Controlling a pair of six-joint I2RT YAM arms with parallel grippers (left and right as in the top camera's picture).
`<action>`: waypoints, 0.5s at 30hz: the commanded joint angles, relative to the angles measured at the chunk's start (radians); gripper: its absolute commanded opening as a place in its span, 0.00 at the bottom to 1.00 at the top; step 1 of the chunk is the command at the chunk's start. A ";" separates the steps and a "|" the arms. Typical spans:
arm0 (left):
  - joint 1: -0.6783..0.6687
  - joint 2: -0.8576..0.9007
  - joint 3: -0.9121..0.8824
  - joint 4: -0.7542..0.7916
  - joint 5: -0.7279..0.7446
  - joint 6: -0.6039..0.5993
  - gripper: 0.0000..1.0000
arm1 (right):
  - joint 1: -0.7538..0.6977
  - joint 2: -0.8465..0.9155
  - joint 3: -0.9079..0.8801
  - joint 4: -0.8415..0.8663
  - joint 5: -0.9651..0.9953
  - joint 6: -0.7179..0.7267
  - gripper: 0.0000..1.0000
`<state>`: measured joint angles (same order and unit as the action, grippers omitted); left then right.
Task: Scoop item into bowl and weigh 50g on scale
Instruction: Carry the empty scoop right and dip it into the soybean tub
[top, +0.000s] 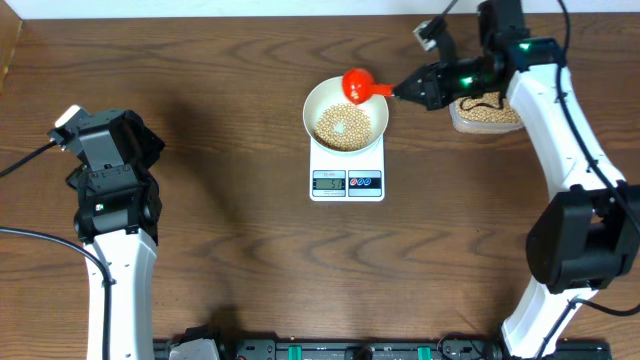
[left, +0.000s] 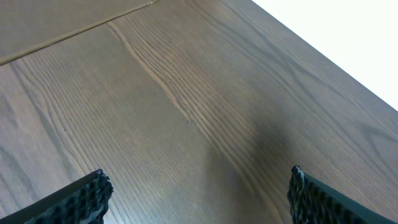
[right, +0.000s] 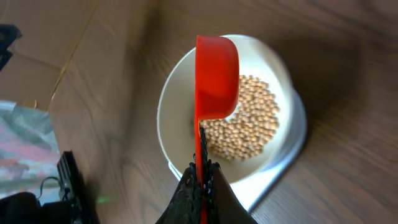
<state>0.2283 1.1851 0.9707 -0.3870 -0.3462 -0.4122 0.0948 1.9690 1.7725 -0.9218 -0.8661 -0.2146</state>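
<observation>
You're clenching the red plastic scoop (top: 356, 83) in your right gripper (top: 400, 91), handle running leftward, cup hanging over the round white bowl (top: 312, 108) of tan beans (top: 345, 128) on the white rectangular scale (top: 347, 183); your left gripper (left: 196, 193) is idling, splayed.

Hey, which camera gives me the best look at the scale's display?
The overhead view: the scale shows its display and buttons clear of the bowl, digits too small to read. The right wrist view catches only its white edge under the bowl; the left wrist view shows none of it.
</observation>
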 joint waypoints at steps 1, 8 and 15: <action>0.004 0.006 0.000 -0.001 -0.014 -0.001 0.93 | -0.043 -0.075 0.008 0.000 -0.033 0.010 0.01; 0.004 0.006 0.000 -0.001 -0.014 -0.001 0.93 | -0.113 -0.112 0.008 -0.023 0.004 0.009 0.01; 0.004 0.006 0.000 -0.001 -0.014 -0.001 0.93 | -0.220 -0.113 0.008 -0.103 0.003 0.013 0.01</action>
<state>0.2283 1.1851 0.9707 -0.3870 -0.3462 -0.4122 -0.0658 1.8744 1.7725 -1.0000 -0.8558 -0.2104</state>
